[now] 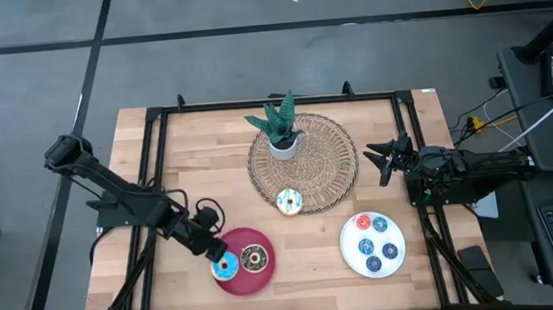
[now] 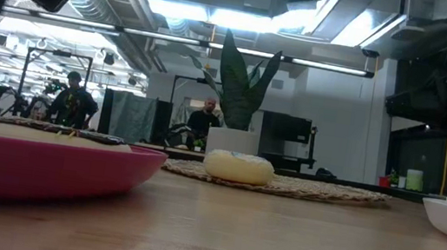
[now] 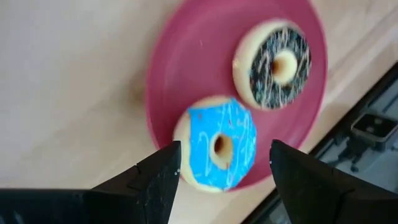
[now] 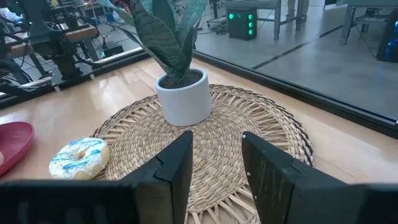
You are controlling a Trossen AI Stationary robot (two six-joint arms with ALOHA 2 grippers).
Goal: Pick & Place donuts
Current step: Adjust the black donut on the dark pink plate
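The blue-iced donut (image 1: 225,268) lies at the left edge of the red plate (image 1: 257,281), low and left of centre in the high view, with the chocolate donut (image 1: 255,258) beside it on the same plate, the two close but apart. In the left wrist view the blue-iced donut (image 3: 215,150) overhangs the plate's rim a little, and the chocolate donut (image 3: 273,64), streaked with pale lines, sits farther in on the red plate (image 3: 180,74). The left gripper (image 1: 214,252) hovers right over the blue-iced donut, its fingers (image 3: 158,177) spread apart to either side of the ring without touching it. Near the middle of the high view a white-iced donut with pale blue streaks (image 1: 290,202) rests on the lower edge of the round woven mat (image 1: 330,170), and a potted plant (image 1: 280,127) stands on the mat's upper left part. In the lower right of that view a white plate (image 1: 350,252) carries five small donuts (image 1: 374,243), one red and the others blue or teal. The right gripper (image 1: 389,156) waits at the table's right edge, level with the mat, its fingers (image 4: 174,171) parted and empty, pointing across the mat toward the plant pot (image 4: 183,96). In the low view two people stand in the room far behind the wooden table (image 2: 278,238).
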